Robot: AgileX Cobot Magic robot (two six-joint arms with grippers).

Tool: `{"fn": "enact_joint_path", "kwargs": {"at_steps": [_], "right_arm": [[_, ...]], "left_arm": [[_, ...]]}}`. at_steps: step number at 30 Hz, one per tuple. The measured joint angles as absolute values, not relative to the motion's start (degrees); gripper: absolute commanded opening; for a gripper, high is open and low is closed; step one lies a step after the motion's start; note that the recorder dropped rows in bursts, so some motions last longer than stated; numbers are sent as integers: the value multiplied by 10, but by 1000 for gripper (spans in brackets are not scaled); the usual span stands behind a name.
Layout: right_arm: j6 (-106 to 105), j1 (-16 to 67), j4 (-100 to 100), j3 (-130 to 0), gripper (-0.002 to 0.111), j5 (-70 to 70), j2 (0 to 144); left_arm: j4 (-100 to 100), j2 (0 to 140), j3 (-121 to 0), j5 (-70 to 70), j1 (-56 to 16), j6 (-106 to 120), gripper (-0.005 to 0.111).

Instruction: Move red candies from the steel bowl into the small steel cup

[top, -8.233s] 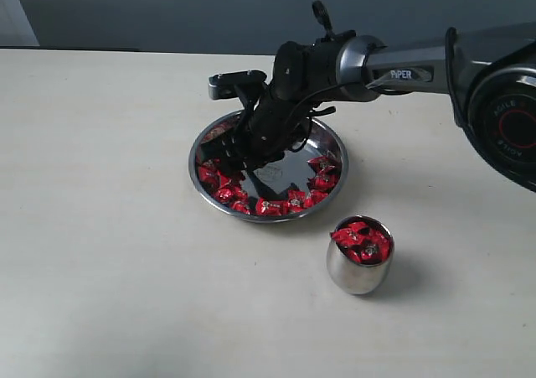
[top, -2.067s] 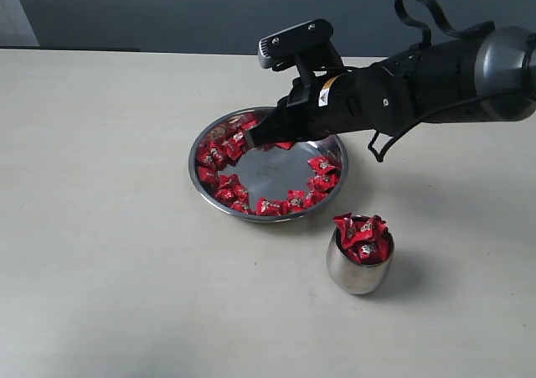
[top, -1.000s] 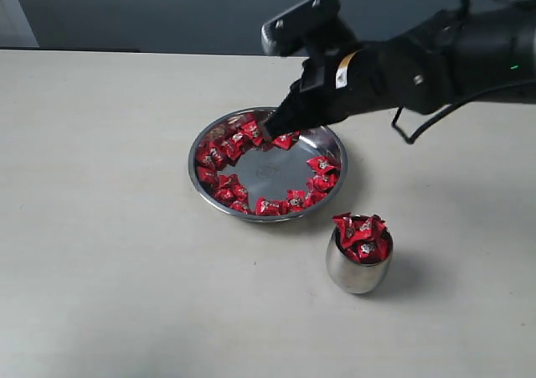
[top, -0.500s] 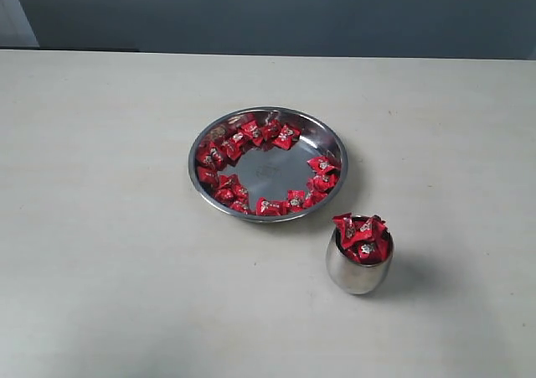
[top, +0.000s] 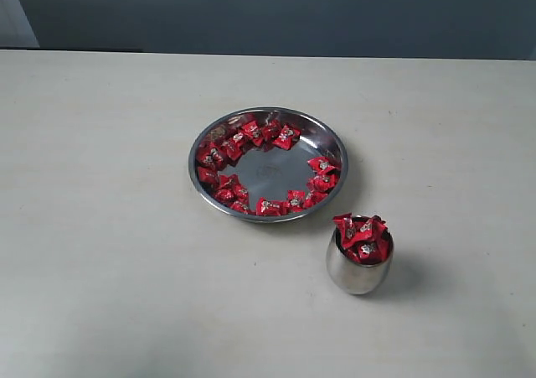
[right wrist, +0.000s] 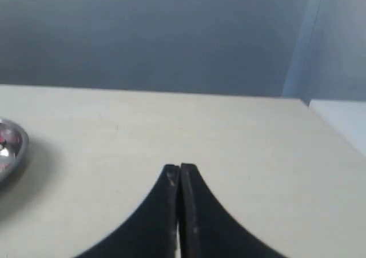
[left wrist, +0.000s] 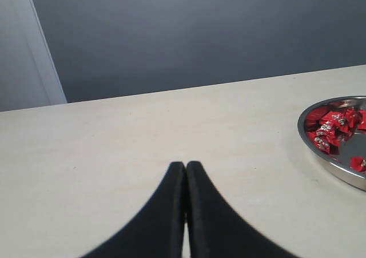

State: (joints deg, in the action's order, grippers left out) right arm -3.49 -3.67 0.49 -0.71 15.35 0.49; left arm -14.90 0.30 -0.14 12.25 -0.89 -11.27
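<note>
- On the table (top: 100,227), in the exterior view, we are seeing the cup (top: 356,271) heaped with candies (top: 362,237) that are rising above its rim. It is standing near the bowl (top: 272,170) but apart from it.
- More candies are lying in a ring around the bowl's edge, leaving its middle bare. We are judging the job partly done, with many pieces left to move and little room left in the cup.
- Neither arm is showing in this view.
- In the left wrist view, the left gripper (left wrist: 185,165) is pointing out low over the table. Its fingers are pressing together on nothing, and the bowl is sitting well off to one side.
- In the right wrist view, the right gripper (right wrist: 179,167) is likewise pressing together and carrying nothing, aimed across the table. A bit of shiny steel (right wrist: 8,152) is showing at the picture's edge; we cannot tell whether it is bowl or cup.
</note>
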Motion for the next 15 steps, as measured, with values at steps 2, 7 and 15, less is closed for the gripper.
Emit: {"fn": "enact_joint_path", "kwargs": {"at_steps": [2,7,15], "right_arm": [[-28,-37,4,-2,-1,195,4],[-16,-37,0,-1,-1,207,4],[0,-97,-15,-1,-1,208,4]], "left_arm": [[-149,3,-1,122,-9,-113,0],[-149,3,-1,122,-9,-113,0],[-149,3,-1,122,-9,-113,0]]}}
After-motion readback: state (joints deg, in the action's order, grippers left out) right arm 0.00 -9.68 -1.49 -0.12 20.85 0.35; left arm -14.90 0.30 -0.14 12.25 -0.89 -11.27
